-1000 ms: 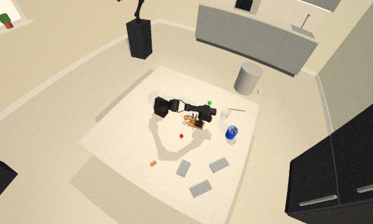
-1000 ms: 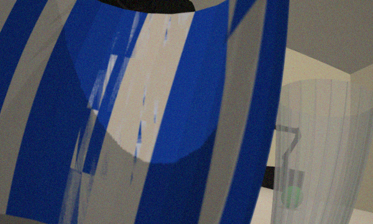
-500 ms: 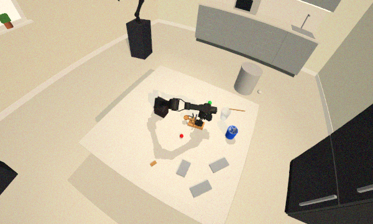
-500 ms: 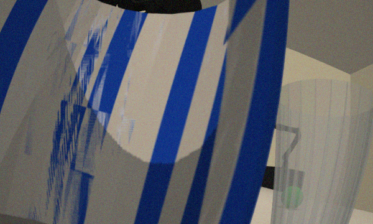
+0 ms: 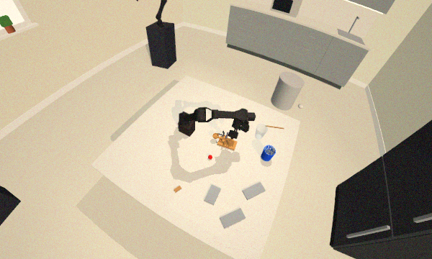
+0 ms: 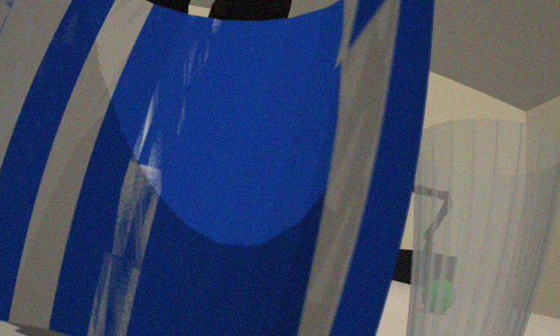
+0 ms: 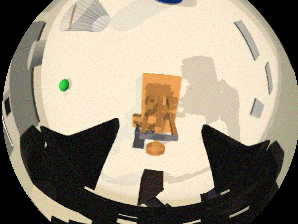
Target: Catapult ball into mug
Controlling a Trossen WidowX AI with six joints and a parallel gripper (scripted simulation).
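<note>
The orange catapult (image 5: 230, 144) (image 7: 161, 80) stands below my gripper. Its round cup (image 5: 215, 136) (image 7: 155, 148) points toward the arm's base, and I see no ball in it. My gripper (image 5: 232, 134) (image 7: 161, 125) is open and empty; its fingers are wide apart on either side of the catapult's cup end in the wrist view. The blue mug (image 5: 268, 153) (image 6: 247, 140) (image 7: 170, 1) stands beyond the catapult's far end. A red ball (image 5: 210, 157) lies beside the catapult. A green ball (image 7: 64, 85) lies on the other side; the arm hides it in the top view.
A clear ribbed glass (image 5: 261, 131) (image 6: 490, 210) (image 7: 87, 19) stands near the mug, with a thin orange stick (image 5: 275, 126) beside it. Several grey slabs (image 5: 212, 194) (image 5: 253, 191) (image 5: 232, 218) and a small orange block (image 5: 177, 188) lie farther off.
</note>
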